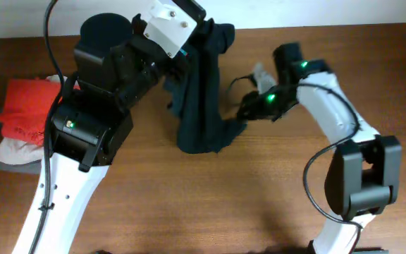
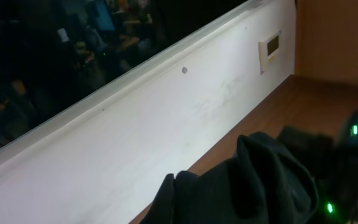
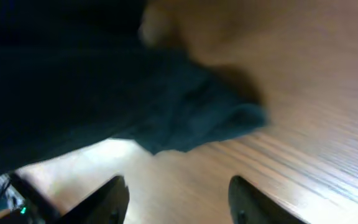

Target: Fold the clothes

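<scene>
Clothes [image 1: 197, 106], one black soft garment, hang in a long bunched column from the left pincer [image 1: 201, 34] at 12 o'clock of the overhead view, with the lower end hanging above the wooden table [image 1: 259, 204] nearer the middle. The left pincer's fingers are hidden under its white camera mount and the fabric, but it is clenched and the clothes rise straight up to it, so it is grasping them. The right pincer [image 1: 237, 102] sits on the 3 o'clock side of the garment's lower part, just beside a trailing corner; overhead does not tell whether it touches. Its own camera, though blurred, shows its fingers [image 3: 114, 199] standing apart with bare table between them, released, and the cloth corner hanging ahead at their 12 o'clock, outside the gap. Only the overhead view shows a red garment [image 1: 27, 106] at 9 o'clock, lying on beige and grey folded pieces [image 1: 9, 152], well apart from the clothes. Only the left wrist view shows the room: a white wall ledge [image 2: 166, 137] running diagonally, a dark glossy pane [image 2: 55, 56] above it with dim reflections, a small white wall plate [image 2: 270, 46] at 1 o'clock, and black fabric filling the 5 o'clock corner beside two green lights
</scene>
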